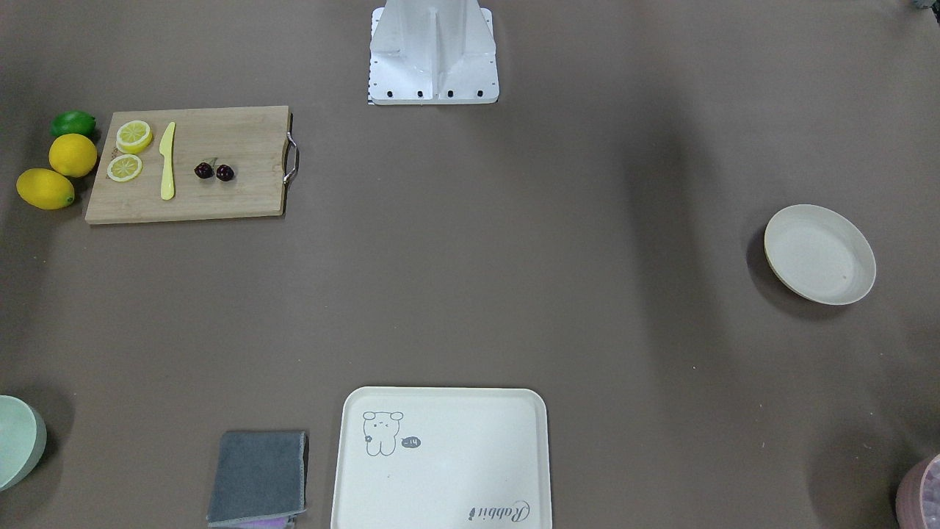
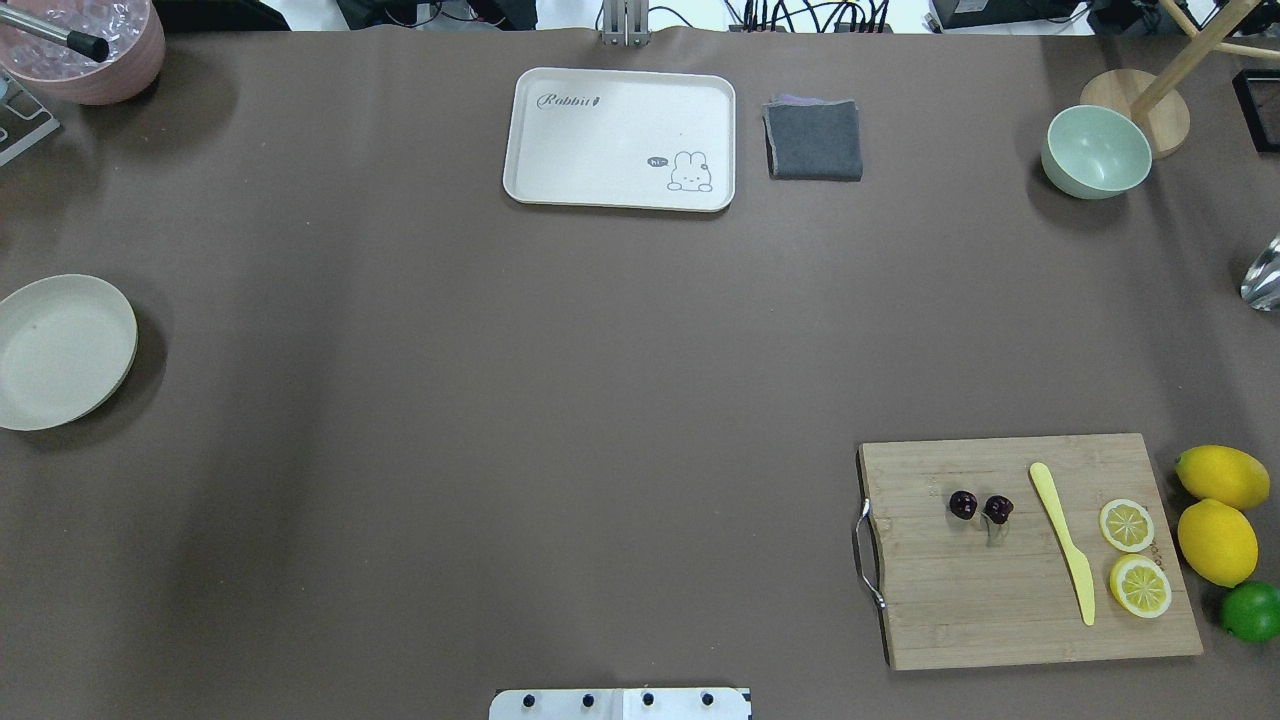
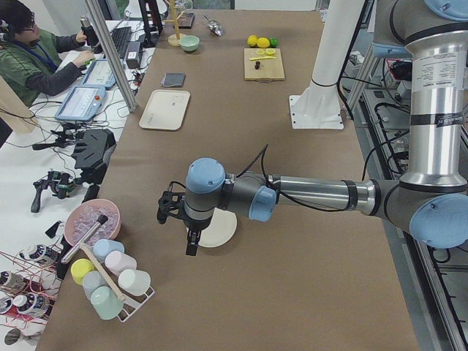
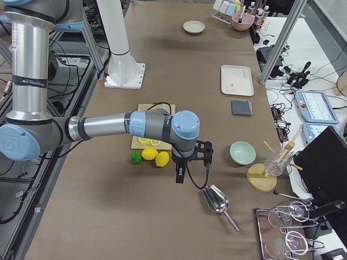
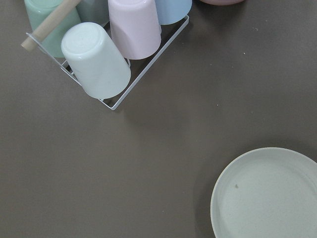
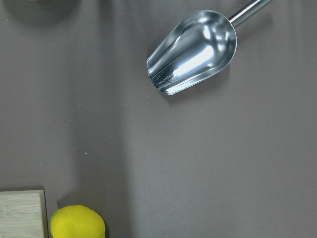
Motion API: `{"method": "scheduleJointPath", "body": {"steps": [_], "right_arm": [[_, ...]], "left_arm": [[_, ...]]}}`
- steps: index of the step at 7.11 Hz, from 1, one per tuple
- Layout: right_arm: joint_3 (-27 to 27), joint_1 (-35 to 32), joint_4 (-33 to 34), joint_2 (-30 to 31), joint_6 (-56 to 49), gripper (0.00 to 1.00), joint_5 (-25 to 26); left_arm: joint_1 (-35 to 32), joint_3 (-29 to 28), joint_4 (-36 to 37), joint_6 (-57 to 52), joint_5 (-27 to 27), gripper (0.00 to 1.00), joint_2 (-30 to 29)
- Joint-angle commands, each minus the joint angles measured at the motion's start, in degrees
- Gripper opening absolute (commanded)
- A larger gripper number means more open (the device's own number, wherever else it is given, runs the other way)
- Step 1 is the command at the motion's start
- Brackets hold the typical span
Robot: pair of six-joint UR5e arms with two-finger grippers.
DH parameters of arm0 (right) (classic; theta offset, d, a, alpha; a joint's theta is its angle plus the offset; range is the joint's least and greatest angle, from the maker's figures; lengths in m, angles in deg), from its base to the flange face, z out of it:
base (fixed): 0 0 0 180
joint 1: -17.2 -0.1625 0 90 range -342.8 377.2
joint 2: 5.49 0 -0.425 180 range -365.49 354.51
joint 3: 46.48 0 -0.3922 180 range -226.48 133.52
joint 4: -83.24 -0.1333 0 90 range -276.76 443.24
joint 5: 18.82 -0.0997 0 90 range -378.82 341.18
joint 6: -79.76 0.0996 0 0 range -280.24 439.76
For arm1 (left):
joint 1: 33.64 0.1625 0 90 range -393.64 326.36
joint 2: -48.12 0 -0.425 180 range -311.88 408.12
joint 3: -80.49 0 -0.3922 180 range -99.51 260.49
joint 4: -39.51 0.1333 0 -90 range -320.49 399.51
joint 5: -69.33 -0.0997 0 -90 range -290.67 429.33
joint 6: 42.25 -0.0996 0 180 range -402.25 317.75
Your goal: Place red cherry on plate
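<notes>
The red cherry [image 1: 214, 171] [image 2: 980, 506] is a pair of tiny dark glossy fruits lying on a wooden cutting board [image 2: 1030, 610], beside a yellow knife [image 2: 1063, 541]. The plate [image 1: 819, 254] [image 2: 62, 350] [image 5: 267, 196], round and cream-white, sits bare at the opposite end of the table. My left gripper [image 3: 191, 243] hangs over the table by the plate's [image 3: 219, 228] edge, on the cup rack side. My right gripper [image 4: 180, 174] hovers past the lemons, near a metal scoop [image 6: 193, 52]. Both grippers show only in the side views, so I cannot tell whether they are open or shut.
Two lemon slices [image 2: 1134, 555] lie on the board; two lemons [image 2: 1218, 510] and a lime [image 2: 1250, 611] sit beside it. A cream tray [image 2: 620, 138], grey cloth [image 2: 814, 139] and green bowl [image 2: 1096, 151] line the far edge. A cup rack [image 5: 106, 54] and pink bowl [image 2: 85, 50] stand near the plate. A person [image 3: 33, 62] sits alongside.
</notes>
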Motion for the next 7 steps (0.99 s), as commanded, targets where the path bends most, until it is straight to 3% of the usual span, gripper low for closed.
{"method": "scheduleJointPath", "body": {"steps": [1, 4, 7], "right_arm": [[0.07, -0.04, -0.64, -0.03, -0.10, 1.00, -0.08], [-0.01, -0.04, -3.64, 0.33, 0.08, 1.00, -0.34], [0.86, 0.49, -3.81, -0.03, -0.01, 1.00, -2.88]], "left_arm": [[0.08, -0.05, 0.00, -0.13, 0.12, 0.98, -0.04], [0.60, -0.57, -2.96, -0.13, 0.29, 0.98, -0.04], [4.11, -8.54, -7.97, 1.53, 0.56, 0.98, -2.05]]}}
